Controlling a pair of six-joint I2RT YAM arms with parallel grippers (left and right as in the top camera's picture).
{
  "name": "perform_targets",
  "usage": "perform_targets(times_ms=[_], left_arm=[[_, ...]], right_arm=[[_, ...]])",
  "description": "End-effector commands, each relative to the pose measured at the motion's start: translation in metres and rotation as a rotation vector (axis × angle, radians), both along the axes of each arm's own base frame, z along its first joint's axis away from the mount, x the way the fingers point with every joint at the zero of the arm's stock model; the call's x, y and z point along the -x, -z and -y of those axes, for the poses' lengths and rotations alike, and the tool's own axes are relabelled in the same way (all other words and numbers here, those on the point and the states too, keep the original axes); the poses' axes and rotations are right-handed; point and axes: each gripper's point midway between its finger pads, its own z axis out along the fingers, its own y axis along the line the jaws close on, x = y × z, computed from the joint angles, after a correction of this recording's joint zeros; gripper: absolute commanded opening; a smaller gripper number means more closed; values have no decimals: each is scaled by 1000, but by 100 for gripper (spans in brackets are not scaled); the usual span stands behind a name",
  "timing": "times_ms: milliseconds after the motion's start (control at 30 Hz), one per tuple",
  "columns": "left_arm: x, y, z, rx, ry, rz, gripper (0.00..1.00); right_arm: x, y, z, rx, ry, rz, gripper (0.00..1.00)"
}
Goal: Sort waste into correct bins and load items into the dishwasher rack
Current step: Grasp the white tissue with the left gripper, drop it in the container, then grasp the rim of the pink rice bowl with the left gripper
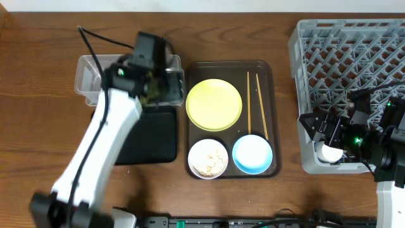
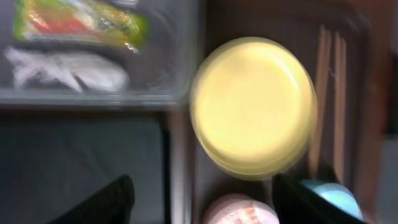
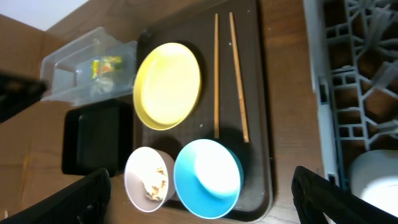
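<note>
Left pincer point(image 2: 202, 186) spread wide, arm point(image 1: 101, 145) stretched over clear tub point(image 1: 85, 82)

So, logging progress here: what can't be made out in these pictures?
- Overhead: the left arm covers most of the clear tub.
- Left wrist: blur smears the snack wrapper; print unreadable.
- Right wrist: the frame edge crops a white object in the rack; unidentifiable.
</note>
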Motion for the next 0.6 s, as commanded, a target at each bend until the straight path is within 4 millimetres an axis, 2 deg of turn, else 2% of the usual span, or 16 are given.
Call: perform_targets(times_ms=[0,133,233,367,567], left_arm=[[32,-10,28,8,96,-28,69],[70,7,58,-14,149,-121,66],[90,25,69,-49,106,-173,64],[101,50,73,-95,-9,-188,54],[115,82,99,-37,37,-197,46]], right_arm=[[-1,-2,2,33,-6,14,91],[0,-2,2,31,-5,12,90],[0,-2,2,21,7,5,91],[0,-2,2,21,6,4,91],[1,-1,1,20,6,-2,91]])
